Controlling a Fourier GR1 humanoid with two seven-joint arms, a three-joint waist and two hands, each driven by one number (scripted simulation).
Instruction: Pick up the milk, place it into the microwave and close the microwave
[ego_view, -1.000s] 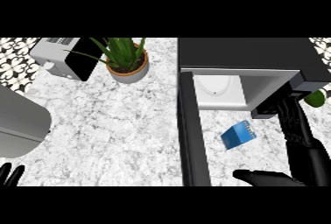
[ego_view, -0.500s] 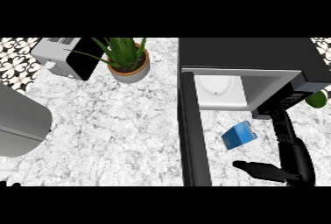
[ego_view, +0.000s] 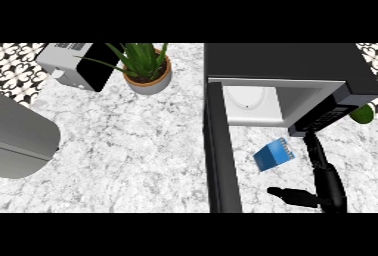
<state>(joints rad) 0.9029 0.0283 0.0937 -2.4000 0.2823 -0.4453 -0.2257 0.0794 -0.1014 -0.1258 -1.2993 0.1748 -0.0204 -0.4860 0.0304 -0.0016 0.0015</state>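
Note:
The milk is a small blue carton lying tilted on the marble counter, just in front of the microwave's cavity. The black microwave stands at the back right, its white inside showing. Its door is swung open toward me as a long dark strip left of the milk. My right hand hovers near the lower edge, below and slightly right of the milk, apart from it. Its thumb points left; its fingers point up and hold nothing. Its forearm is out of sight. My left hand is out of sight.
A potted green plant and a silver toaster stand at the back left. A large grey rounded object fills the left edge. Something green lies right of the microwave's control panel.
My right hand has stayed near the lower edge, and its fingers have swung nearer the carton. The left hand has slipped out of the lower left corner.

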